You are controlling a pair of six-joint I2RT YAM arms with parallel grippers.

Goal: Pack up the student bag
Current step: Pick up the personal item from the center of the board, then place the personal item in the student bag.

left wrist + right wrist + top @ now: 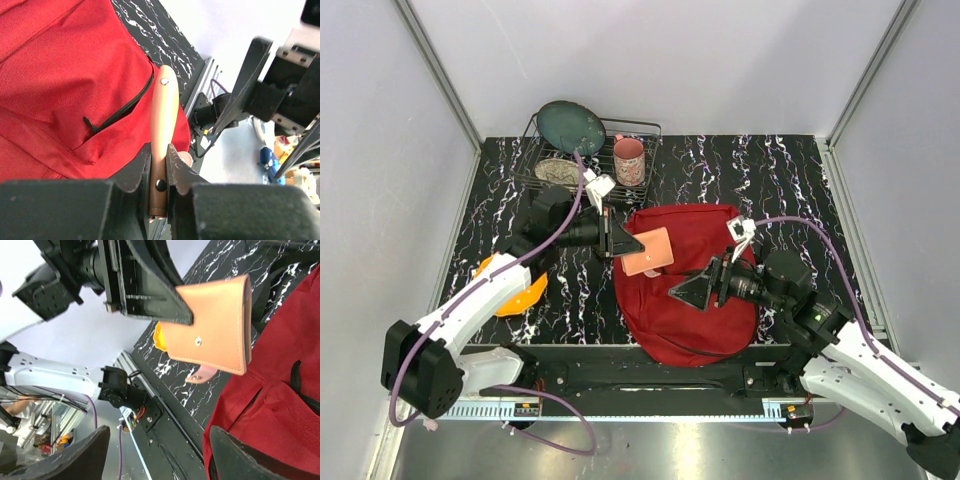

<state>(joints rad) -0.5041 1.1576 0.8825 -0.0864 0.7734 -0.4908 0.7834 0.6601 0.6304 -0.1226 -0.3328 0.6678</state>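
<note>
Now one student bag [660, 318] lies by the near edge of the bench. One tan pouch [650, 251] is clamped in the left tool [623, 242] above the bag's left side, and the right tool [678, 290] gapes just beside it. One rack [645, 130] stands at the far left corner.

You're in a robotics lab test cell. Plain pale wall panels [670, 60] set in bare aluminium frame rails [435, 70] box in the black, white-veined marble-pattern table [800, 190]. Purple cables [560, 215] trail along the white arms [480, 300]. Beyond your left hand [632, 243], a black wire dish rack [645, 127] holds a pink mug [629, 160].
</note>
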